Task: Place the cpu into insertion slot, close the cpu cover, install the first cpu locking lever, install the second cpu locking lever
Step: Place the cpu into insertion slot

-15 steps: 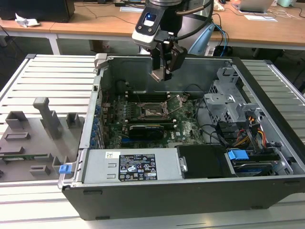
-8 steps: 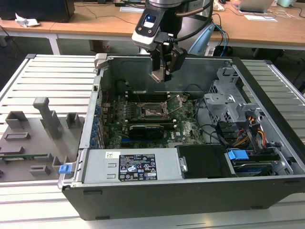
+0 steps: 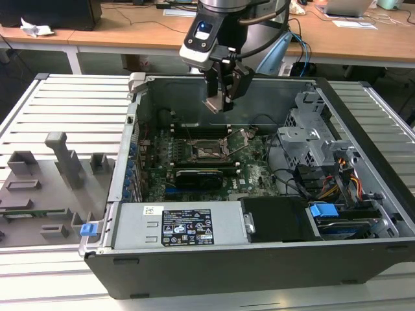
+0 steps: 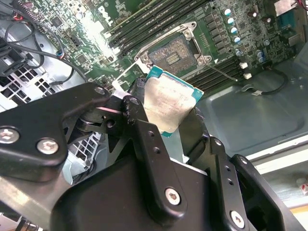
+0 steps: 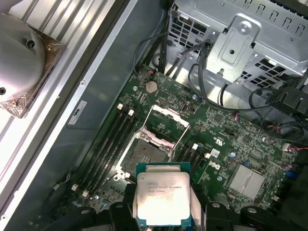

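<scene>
My gripper (image 3: 219, 103) hangs above the open computer case (image 3: 214, 259), shut on the cpu (image 4: 168, 103), a small square chip with a pale metal face. In both wrist views the chip sits edgewise between the two black fingers (image 4: 139, 110), tilted, and is apart from the board. On the green motherboard (image 5: 216, 144) below lies the insertion slot (image 5: 144, 155), a dark square socket with a metal rim (image 4: 175, 52), bare inside. The cpu cover (image 5: 167, 124), a thin metal frame, is swung open just beyond the slot. In the exterior view the slot (image 3: 211, 151) lies below the gripper.
A metal drive cage (image 3: 311, 139) with cables stands at the exterior view's right. A power supply (image 3: 181, 227) fills the case's front. A long black card (image 3: 198, 176) lies near the slot. Memory slots (image 5: 108, 144) flank it. A grey fixture tray (image 3: 45, 188) lies at the exterior view's left.
</scene>
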`<state>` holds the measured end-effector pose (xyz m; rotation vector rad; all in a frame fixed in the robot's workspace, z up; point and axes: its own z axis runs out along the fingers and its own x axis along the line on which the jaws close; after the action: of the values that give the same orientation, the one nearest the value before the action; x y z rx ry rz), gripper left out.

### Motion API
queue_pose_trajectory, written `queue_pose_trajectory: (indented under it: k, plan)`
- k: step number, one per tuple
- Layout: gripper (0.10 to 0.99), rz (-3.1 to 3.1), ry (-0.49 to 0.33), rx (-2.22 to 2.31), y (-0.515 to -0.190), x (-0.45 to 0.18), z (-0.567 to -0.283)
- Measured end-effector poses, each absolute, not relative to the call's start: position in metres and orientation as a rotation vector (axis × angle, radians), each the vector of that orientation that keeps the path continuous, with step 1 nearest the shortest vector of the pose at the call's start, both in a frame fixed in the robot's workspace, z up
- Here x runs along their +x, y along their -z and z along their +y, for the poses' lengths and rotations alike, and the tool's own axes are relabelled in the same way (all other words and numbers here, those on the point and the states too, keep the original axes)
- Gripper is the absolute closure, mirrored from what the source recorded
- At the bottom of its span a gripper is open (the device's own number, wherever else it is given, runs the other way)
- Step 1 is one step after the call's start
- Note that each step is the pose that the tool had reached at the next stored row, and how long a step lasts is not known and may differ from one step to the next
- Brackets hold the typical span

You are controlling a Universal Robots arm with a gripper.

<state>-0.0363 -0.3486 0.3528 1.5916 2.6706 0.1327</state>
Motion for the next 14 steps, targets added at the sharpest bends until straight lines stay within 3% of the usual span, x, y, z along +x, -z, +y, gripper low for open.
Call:
queue_pose_trajectory:
  k: [14]
  plan:
    - [0.557, 2.660, -0.132, 1.608, -0.3508, -0.0363, -0.3486]
